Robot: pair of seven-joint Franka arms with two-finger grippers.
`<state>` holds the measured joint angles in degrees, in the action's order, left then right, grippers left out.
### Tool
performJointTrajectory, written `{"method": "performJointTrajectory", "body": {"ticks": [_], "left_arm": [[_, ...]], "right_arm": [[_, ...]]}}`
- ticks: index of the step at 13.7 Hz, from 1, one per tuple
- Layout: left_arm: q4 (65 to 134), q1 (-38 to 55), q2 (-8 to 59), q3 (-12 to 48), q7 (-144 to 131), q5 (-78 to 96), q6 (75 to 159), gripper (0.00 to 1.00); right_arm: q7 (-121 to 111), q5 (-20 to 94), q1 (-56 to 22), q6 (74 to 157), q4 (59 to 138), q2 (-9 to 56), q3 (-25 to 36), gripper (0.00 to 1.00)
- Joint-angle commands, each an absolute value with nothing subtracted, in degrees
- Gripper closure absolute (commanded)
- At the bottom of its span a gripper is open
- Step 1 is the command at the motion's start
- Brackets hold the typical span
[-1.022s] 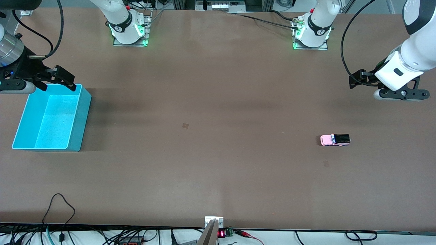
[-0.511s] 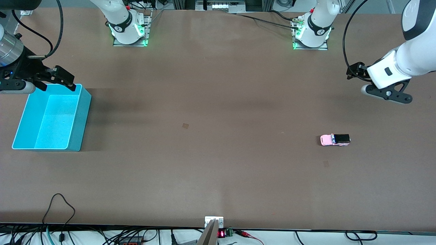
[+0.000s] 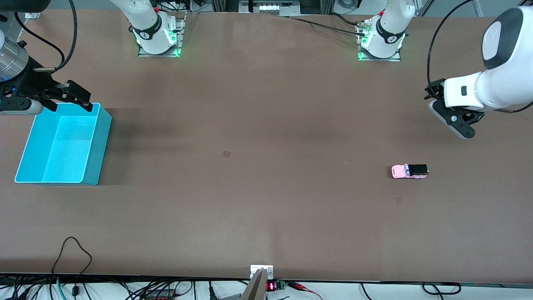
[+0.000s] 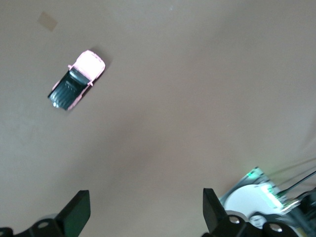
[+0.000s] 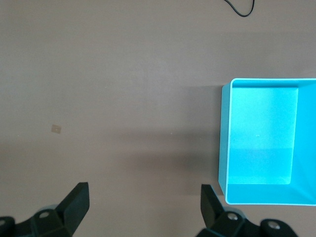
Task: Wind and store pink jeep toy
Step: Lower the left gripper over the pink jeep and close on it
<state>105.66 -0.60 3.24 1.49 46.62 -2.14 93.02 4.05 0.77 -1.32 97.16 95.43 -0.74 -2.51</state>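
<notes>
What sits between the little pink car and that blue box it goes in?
Nothing visible: only bare table separates the pink jeep toy from the turquoise bin. Both the left gripper and right gripper are open.

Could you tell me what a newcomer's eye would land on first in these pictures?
Probably the turquoise bin, bright and empty at the right arm's end of the table, with the open right gripper over its rim. Next, the small pink jeep toy alone toward the left arm's end, the open left gripper hanging over bare table.

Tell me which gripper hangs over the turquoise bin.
The right gripper, above the edge of the turquoise bin nearest the bases; the left gripper is up near the pink jeep toy.
</notes>
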Motion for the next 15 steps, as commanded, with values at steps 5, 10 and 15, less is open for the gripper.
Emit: {"method": "performJointTrajectory", "body": {"ticks": [5,10,15], "left_arm": [[116.9,-3.8,7.8,1.5,66.9,-4.4,116.4,0.00],[116.9,-5.5,17.8,1.6,75.5,-4.4,131.2,0.00],[115.1,-5.5,24.8,1.5,81.0,-4.4,142.1,0.00]], "right_arm": [[3.8,0.9,-0.9,96.2,94.3,-0.6,-2.7,0.00],[3.8,0.8,-0.9,96.2,94.4,-0.6,-2.7,0.00],[4.0,0.8,-0.9,96.2,94.4,-0.5,-2.7,0.00]]}}
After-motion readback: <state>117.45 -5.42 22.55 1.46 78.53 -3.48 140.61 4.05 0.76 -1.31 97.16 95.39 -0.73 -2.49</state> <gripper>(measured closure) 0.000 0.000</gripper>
